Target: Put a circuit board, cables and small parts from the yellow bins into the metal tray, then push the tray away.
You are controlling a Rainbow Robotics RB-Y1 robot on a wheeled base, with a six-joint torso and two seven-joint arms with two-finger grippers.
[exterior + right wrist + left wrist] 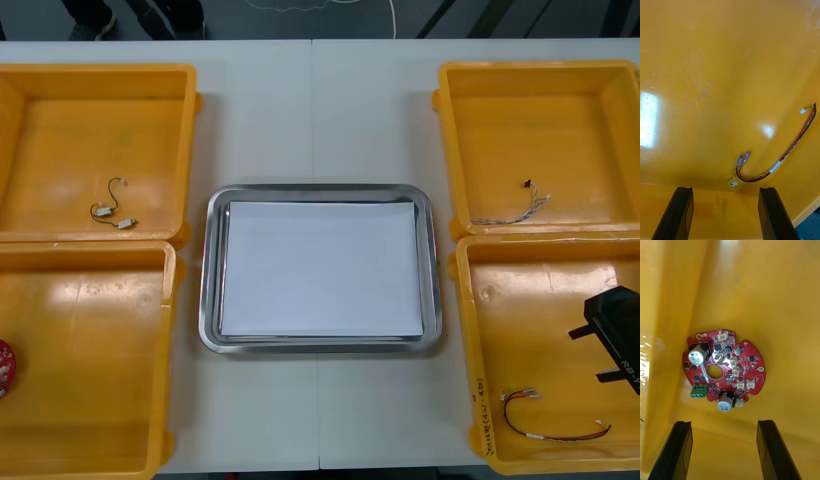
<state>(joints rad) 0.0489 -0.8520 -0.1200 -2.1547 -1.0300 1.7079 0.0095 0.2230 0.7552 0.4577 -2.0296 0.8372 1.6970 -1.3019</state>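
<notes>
So, the right gripper [590, 353] hangs over the near right bin [520, 320], out toward its outer side. In its wrist view the two black fingers [677, 213] are spread wide with nothing between them. The red and yellow cable [784, 157] lies curled on the bin floor just beyond the fingertips. It sits a bit off toward one finger and touches neither. In the front view that cable is down in the part of the bin nearest the robot, close to the gripper but apart from it.

The left gripper [724, 423] is spread wide as well and holds nothing. It sits over the floor of the near left bin [90, 340]. The round red circuit board [724, 369] lies flat on the bin floor right ahead of the gap between the fingers, near one bin wall. In the front view the board just peeks in at the outer side of that bin.

The metal tray [214, 300] sits mid-bench [320, 110] between the bins, white inside. The far left bin [90, 130] has a short thin cable [112, 208] with small grey bits on it. The far right bin [540, 130] has a thin pale cable [520, 208] with a dark end.
</notes>
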